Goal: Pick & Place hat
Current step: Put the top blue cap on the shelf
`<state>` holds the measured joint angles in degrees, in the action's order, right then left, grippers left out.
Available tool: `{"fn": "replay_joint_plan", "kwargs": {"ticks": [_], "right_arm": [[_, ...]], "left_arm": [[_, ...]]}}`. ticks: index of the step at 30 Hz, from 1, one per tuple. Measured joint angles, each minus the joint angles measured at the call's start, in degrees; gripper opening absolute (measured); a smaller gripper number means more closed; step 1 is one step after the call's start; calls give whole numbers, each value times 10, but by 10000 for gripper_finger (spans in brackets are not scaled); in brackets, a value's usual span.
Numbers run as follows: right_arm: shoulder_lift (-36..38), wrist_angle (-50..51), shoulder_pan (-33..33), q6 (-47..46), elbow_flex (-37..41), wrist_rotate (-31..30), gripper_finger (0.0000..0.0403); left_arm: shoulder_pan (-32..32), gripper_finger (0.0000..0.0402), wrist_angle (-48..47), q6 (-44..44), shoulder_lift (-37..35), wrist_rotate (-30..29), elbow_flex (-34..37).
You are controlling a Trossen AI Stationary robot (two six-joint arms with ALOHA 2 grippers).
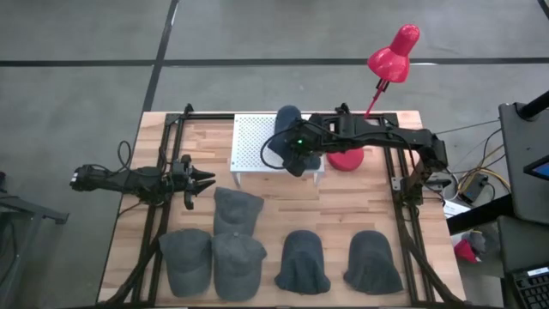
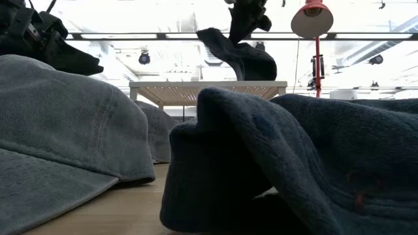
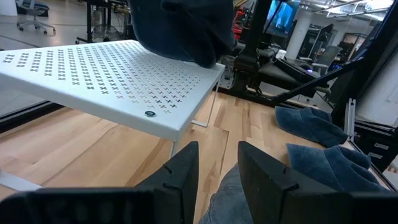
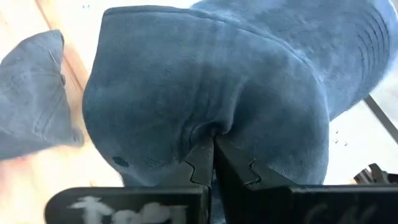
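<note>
A dark blue cap point(image 1: 286, 127) hangs over the white perforated stand point(image 1: 254, 142) at the table's far side. It also shows in the low view point(image 2: 243, 57) and the left wrist view point(image 3: 180, 28). My right gripper point(image 1: 298, 160) is shut on it from the right. My left gripper point(image 1: 204, 180) waits open at the table's left, level, pointing toward the stand; its fingers point(image 3: 186, 171) touch nothing. My right gripper point(image 4: 213, 149) pinches a bunched fold of the cap's cloth between its two fingertips, coming from above and the table's right. The cap hangs below the fingers over the stand. Whether its lower end point(image 2: 251, 73) touches the stand top, I cannot tell.
Three grey caps point(image 1: 237, 209) point(image 1: 185, 256) point(image 1: 237, 266) and two dark caps point(image 1: 302, 262) point(image 1: 373, 262) lie along the table's near half. A red desk lamp point(image 1: 347, 159) stands right of the stand, its head point(image 1: 395, 51) beyond the far edge. Bare wood lies between the stand and the hats.
</note>
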<state>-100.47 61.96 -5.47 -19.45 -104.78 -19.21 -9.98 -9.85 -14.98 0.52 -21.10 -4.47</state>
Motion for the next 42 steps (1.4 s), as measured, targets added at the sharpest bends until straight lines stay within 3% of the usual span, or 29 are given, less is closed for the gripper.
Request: {"fn": "replay_joint_plan", "kwargs": {"ticks": [20,42], "right_arm": [[-66,3,-20,-12,-47,28,8],[-64,-28,-30,-59,-49,26,8]], "left_arm": [[0,115,0,-2,3,0,0],[0,115,0,-1,3,0,0]]}}
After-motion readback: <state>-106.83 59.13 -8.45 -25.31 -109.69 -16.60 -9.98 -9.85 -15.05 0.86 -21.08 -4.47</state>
